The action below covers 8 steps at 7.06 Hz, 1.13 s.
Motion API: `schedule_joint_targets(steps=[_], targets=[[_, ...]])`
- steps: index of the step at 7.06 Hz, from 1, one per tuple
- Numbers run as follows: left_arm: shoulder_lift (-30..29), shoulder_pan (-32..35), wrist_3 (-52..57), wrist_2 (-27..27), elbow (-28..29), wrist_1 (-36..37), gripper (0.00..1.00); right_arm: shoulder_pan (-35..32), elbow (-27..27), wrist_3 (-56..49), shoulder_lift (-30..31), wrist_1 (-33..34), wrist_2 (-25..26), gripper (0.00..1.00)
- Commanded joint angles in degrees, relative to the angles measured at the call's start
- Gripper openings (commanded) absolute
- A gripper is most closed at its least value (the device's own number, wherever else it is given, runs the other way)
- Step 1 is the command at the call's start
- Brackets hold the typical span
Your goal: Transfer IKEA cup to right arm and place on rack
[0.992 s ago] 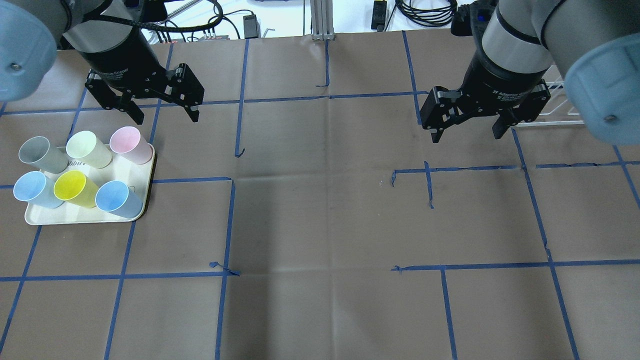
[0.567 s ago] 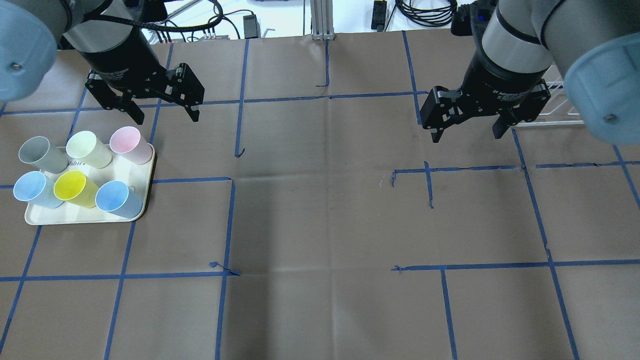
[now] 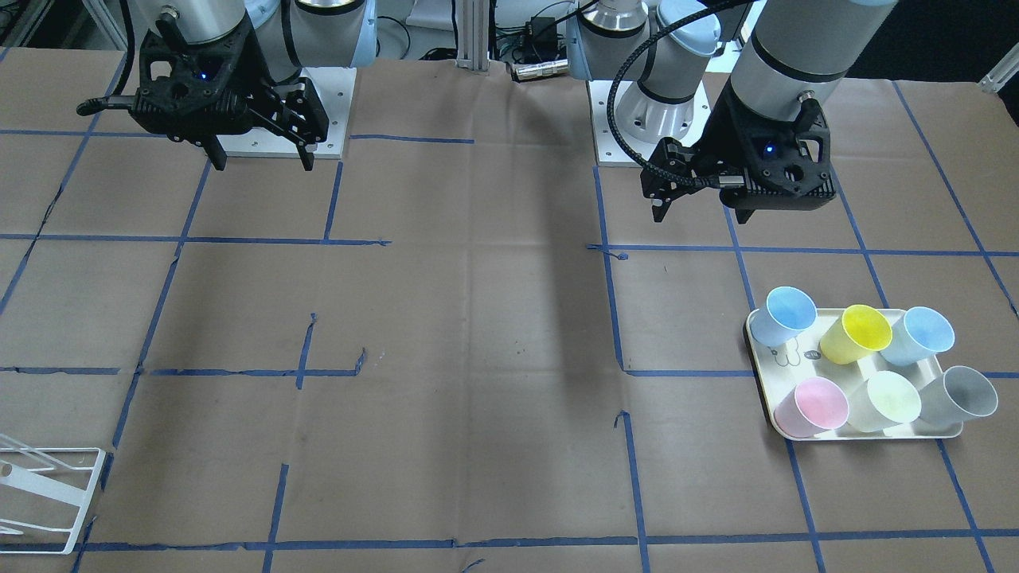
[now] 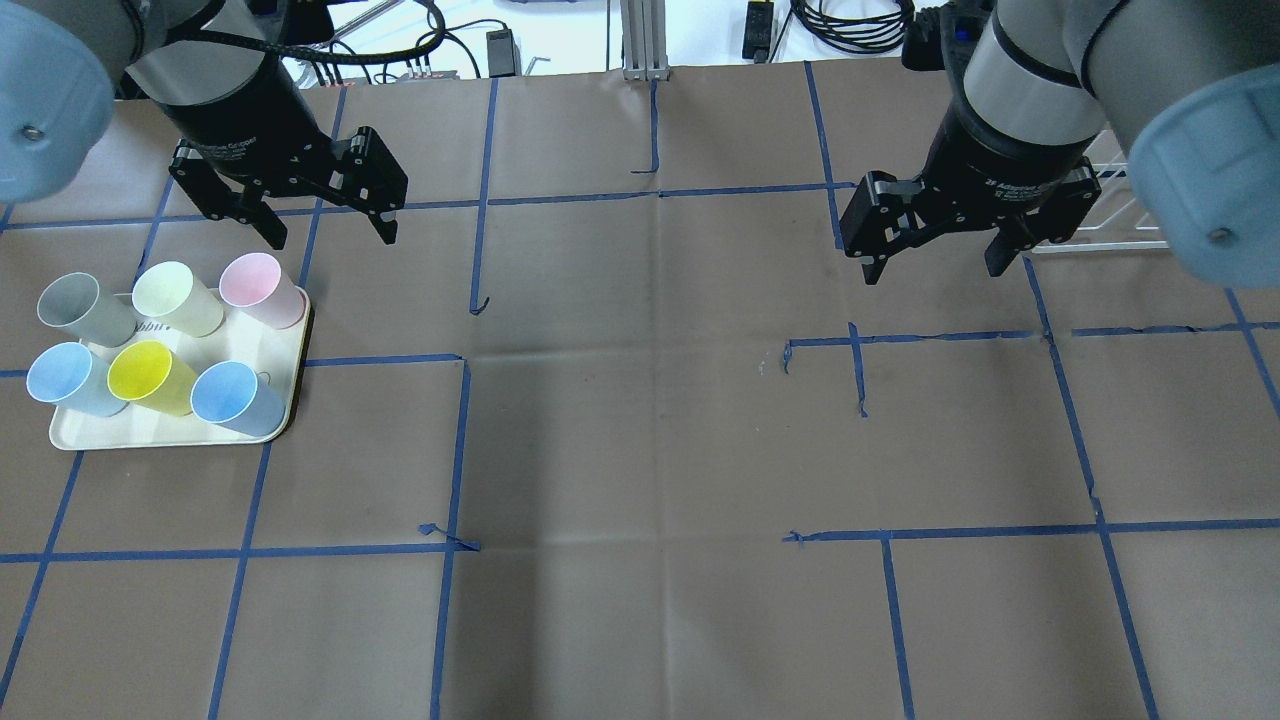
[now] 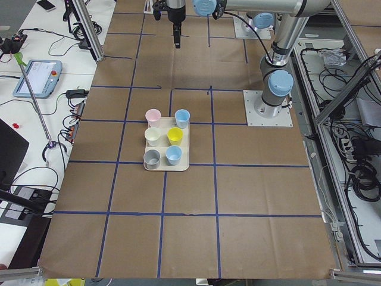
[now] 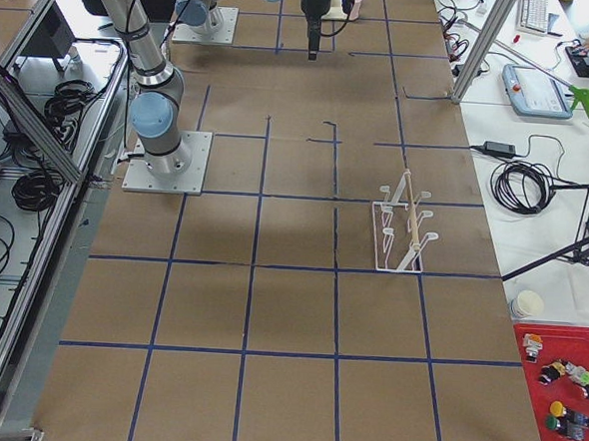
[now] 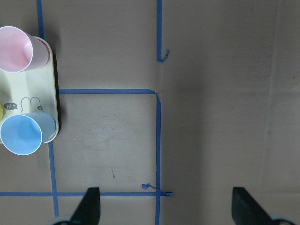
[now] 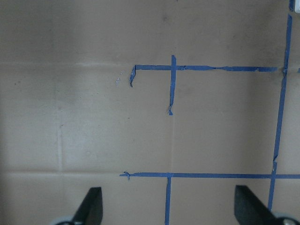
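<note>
Several cups stand upright on a cream tray (image 4: 170,438) at the table's left: among them a pink cup (image 4: 262,285), a yellow cup (image 4: 150,375) and a blue cup (image 4: 235,395). My left gripper (image 4: 332,238) hangs open and empty above the table, just beyond the tray's far right corner. The left wrist view catches the pink cup (image 7: 16,49) and a blue cup (image 7: 21,133) at its left edge. My right gripper (image 4: 933,272) hangs open and empty over bare table on the right. The white wire rack (image 6: 402,227) stands at the far right, partly hidden behind the right arm in the overhead view.
Brown paper with a grid of blue tape (image 4: 460,450) covers the table. The rack (image 3: 48,497) also shows at the lower left corner of the front-facing view. Cables and a metal post (image 4: 645,40) sit beyond the far edge.
</note>
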<state>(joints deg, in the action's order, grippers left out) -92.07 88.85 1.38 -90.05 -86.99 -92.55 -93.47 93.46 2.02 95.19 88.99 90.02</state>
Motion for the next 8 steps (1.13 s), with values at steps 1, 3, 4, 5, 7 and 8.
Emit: schedule_joint_targets(steps=[1,3,4,5,7,8], targets=[[0.1,-1.0,3.1,0.0,-0.4,0.3,1.00,0.0,-0.1,0.0,0.0,0.0,0.1,1.00],[-0.6,-6.3,6.8,0.1,-0.3,0.4,1.00,0.0,0.1,0.0,-0.1,0.0,0.1,1.00],[-1.1,-8.8,11.1,0.0,-0.2,1.7,1.00,0.1,0.2,0.0,0.0,0.0,0.1,1.00],[-2.4,-10.6,13.3,0.0,-1.5,5.5,1.00,0.1,0.2,-0.1,-0.1,0.0,0.1,1.00],[-8.3,-11.2,14.4,-0.1,0.5,9.7,1.00,0.1,0.3,-0.2,-0.1,0.0,0.0,1.00],[-9.7,-11.6,16.1,-0.2,-0.3,13.6,1.00,0.1,0.3,-0.2,-0.1,0.0,0.0,1.00]])
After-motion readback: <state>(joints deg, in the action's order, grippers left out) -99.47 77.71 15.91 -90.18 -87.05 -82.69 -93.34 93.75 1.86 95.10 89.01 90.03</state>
